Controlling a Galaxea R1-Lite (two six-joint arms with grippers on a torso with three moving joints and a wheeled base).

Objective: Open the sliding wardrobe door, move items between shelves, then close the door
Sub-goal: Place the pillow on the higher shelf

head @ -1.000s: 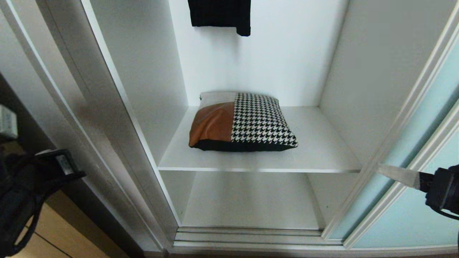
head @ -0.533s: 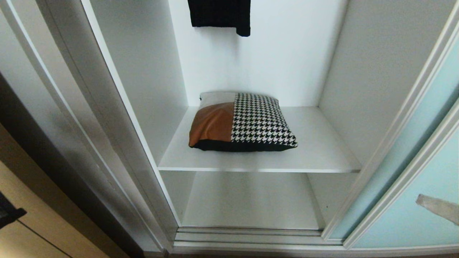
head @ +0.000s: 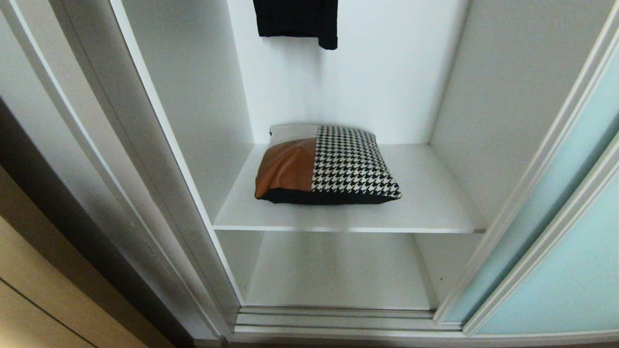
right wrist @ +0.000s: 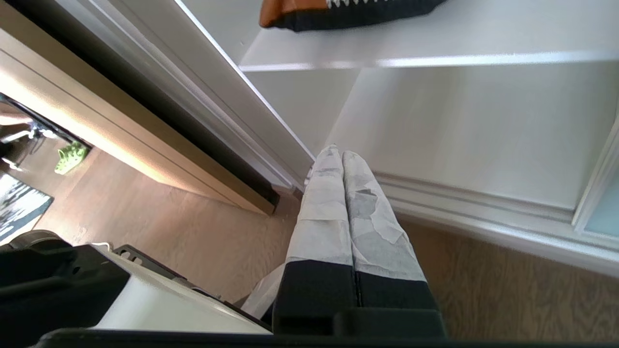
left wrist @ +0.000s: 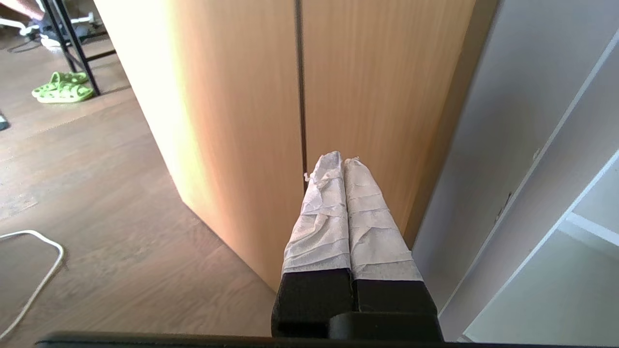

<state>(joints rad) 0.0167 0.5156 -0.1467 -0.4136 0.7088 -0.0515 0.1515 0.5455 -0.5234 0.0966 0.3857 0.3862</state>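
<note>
Cushion (head: 325, 163), tan leather-like and houndstooth with a black underside, lies flat on the upper shelf (head: 430, 203) of the open wardrobe; neither gripper appears in the head view. The sliding wardrobe door (head: 556, 270) stands slid to the right, and a black garment (head: 296, 20) hangs above the cushion.

Left wrist view: the left gripper (left wrist: 344, 161), its taped fingers (left wrist: 323, 212) pressed together and empty, points at a light wooden door (left wrist: 232, 96), outside the wardrobe and away from the cushion.

Right wrist view: the right gripper (right wrist: 342, 153), fingers likewise pressed together and empty, sits low before the wardrobe's bottom rail (right wrist: 483, 203); the cushion (right wrist: 338, 12) lies on the shelf beyond its tips, well apart.
</note>
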